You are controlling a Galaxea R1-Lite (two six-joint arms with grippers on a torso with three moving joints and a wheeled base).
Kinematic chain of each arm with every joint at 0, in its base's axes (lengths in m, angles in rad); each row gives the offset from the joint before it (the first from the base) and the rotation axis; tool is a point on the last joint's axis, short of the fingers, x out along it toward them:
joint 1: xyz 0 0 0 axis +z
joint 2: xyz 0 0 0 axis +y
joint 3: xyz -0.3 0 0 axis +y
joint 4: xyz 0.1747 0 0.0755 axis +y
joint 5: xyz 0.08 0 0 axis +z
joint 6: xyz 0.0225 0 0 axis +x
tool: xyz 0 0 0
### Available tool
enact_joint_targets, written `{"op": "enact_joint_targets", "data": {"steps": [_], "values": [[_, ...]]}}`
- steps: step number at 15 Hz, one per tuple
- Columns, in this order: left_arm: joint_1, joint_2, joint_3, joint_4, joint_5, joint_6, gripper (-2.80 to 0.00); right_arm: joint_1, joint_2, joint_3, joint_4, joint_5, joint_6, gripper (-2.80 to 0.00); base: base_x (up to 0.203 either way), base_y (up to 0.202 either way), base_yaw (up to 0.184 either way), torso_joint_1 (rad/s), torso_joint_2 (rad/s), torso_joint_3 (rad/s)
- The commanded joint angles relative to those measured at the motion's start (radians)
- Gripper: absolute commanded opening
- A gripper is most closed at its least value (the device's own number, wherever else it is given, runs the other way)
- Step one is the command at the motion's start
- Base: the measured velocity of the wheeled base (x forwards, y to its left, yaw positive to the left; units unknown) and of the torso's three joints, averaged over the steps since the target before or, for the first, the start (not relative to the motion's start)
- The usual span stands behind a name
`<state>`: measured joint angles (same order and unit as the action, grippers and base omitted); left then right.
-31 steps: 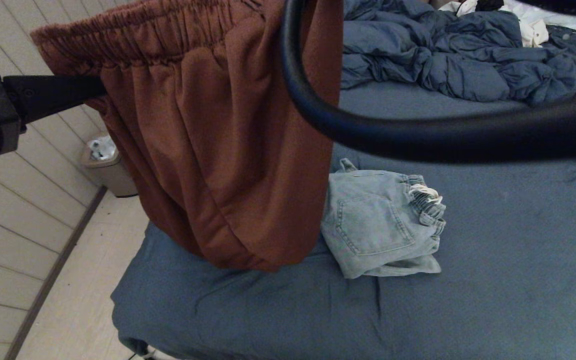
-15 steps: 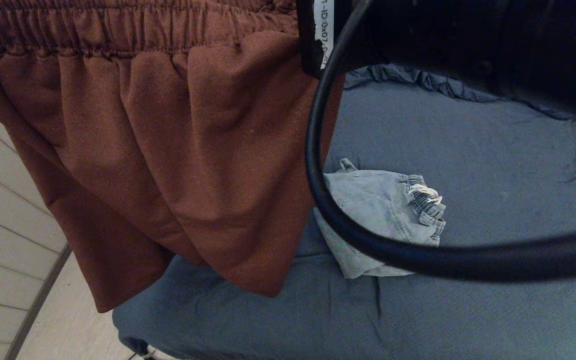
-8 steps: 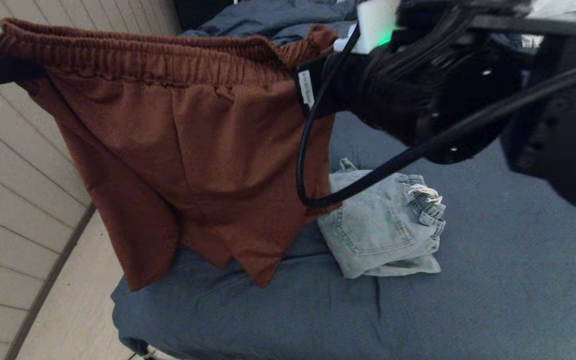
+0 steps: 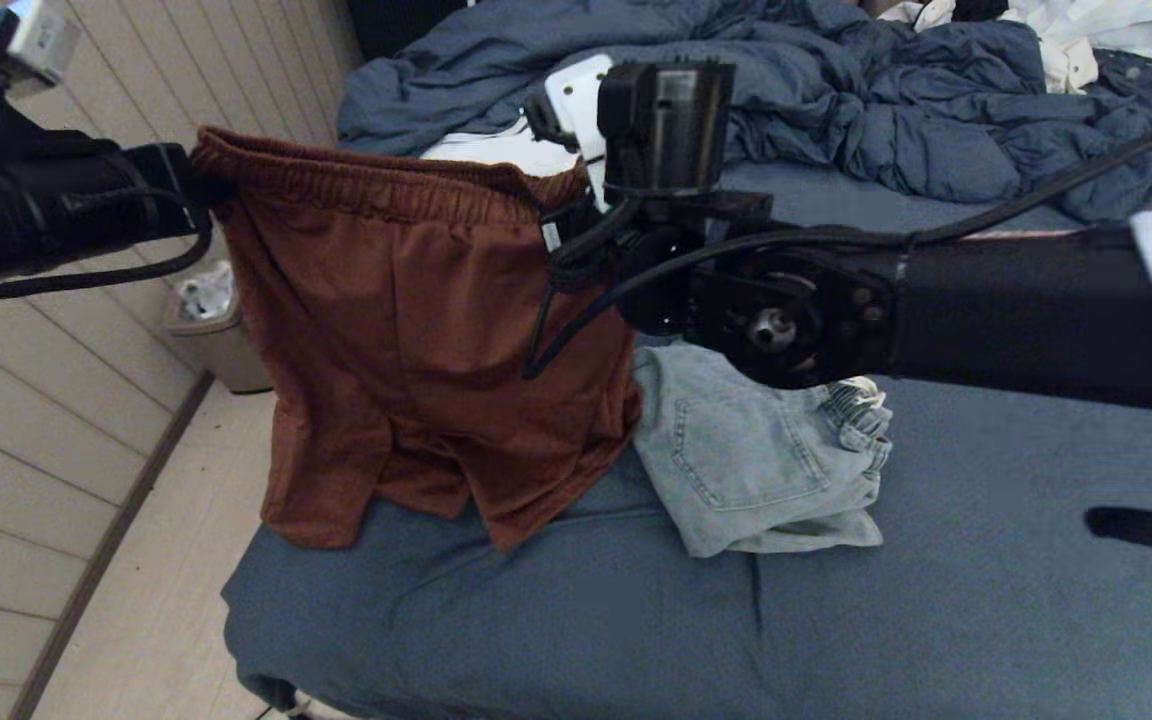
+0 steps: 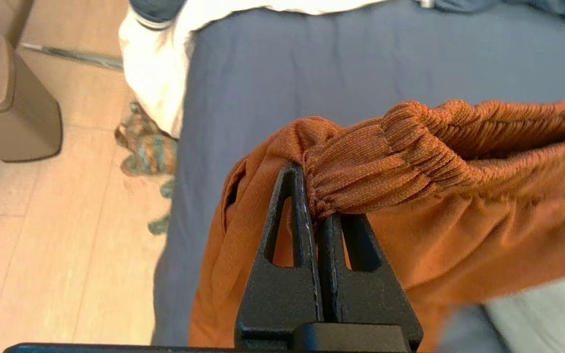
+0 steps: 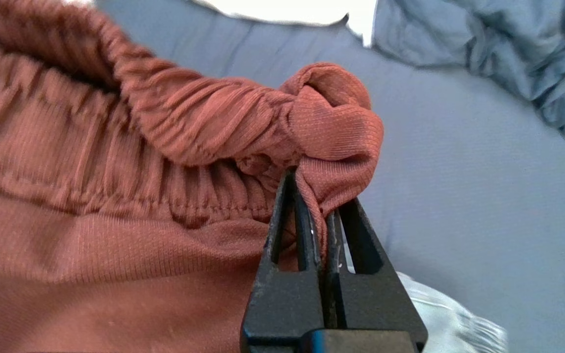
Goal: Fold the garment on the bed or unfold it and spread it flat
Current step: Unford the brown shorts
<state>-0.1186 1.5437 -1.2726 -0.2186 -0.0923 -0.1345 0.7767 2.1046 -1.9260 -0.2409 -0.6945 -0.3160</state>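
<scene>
Head view: brown shorts hang by the waistband btwn 2 grippers, left gripper at the left corner, right gripper at the right. Leg hems touch the bed near its left edge, just beside folded jeans. Vs 0.5 s ago, shorts sit lower and farther from the camera.

Left wrist: jaws clamped on waistband corner.

Right wrist: jaws pinched shut on the bunched other corner.

Progress, my read: shorts opened out but not yet laid flat; lowering and smoothing or folding remain.

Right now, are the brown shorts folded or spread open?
Spread open: the brown shorts hang by their waistband between left gripper and right gripper, hems touching the bed.
</scene>
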Motion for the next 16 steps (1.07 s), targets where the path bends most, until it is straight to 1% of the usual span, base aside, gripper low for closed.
{"op": "enact_joint_targets", "data": {"steps": [1, 3, 5, 7, 10, 12, 13, 14, 16], "values": [[0.017, 0.119, 0.002, -0.061, -0.002, -0.003, -2.8, -0.022, 0.106, -0.03, -0.007, 0.015, -0.001, -2.8, 0.0, 0.0, 0.0, 0.0, 0.0, 0.0], [0.029, 0.2, 0.007, -0.187, -0.002, -0.005, -2.8, -0.044, 0.155, -0.037, -0.064, 0.032, -0.001, -2.8, 0.0, 0.0, 0.0, 0.0, 0.0, 0.0], [0.035, 0.261, 0.023, -0.315, -0.001, -0.004, -2.8, -0.07, 0.186, -0.038, -0.091, 0.037, -0.002, -2.8, 0.0, 0.0, 0.0, 0.0, 0.0, 0.0], [0.036, 0.311, 0.033, -0.38, 0.002, -0.002, -2.8, -0.092, 0.206, -0.038, -0.108, 0.048, 0.0, -2.8, 0.0, 0.0, 0.0, 0.0, 0.0, 0.0], [0.039, 0.305, 0.034, -0.381, -0.001, -0.005, -2.8, -0.101, 0.21, -0.036, -0.129, 0.047, 0.007, -2.8, 0.0, 0.0, 0.0, 0.0, 0.0, 0.0], [0.039, 0.24, 0.066, -0.36, -0.001, -0.004, -2.8, -0.093, 0.173, -0.019, -0.129, 0.04, 0.034, -2.8, 0.0, 0.0, 0.0, 0.0, 0.0, 0.0], [0.038, 0.2, 0.102, -0.347, -0.002, -0.002, -2.8, -0.087, 0.134, 0.018, -0.126, 0.039, 0.044, -2.8, 0.0, 0.0, 0.0, 0.0, 0.0, 0.0], [0.038, 0.15, 0.162, -0.336, -0.002, 0.0, -2.8, -0.071, 0.079, 0.098, -0.125, 0.04, 0.05, -2.8, 0.0, 0.0, 0.0, 0.0, 0.0, 0.0], [0.037, 0.048, 0.284, -0.326, -0.004, 0.012, -2.8, -0.013, -0.062, 0.285, -0.123, 0.043, 0.058, -2.8, 0.0, 0.0, 0.0, 0.0, 0.0, 0.0]]}}
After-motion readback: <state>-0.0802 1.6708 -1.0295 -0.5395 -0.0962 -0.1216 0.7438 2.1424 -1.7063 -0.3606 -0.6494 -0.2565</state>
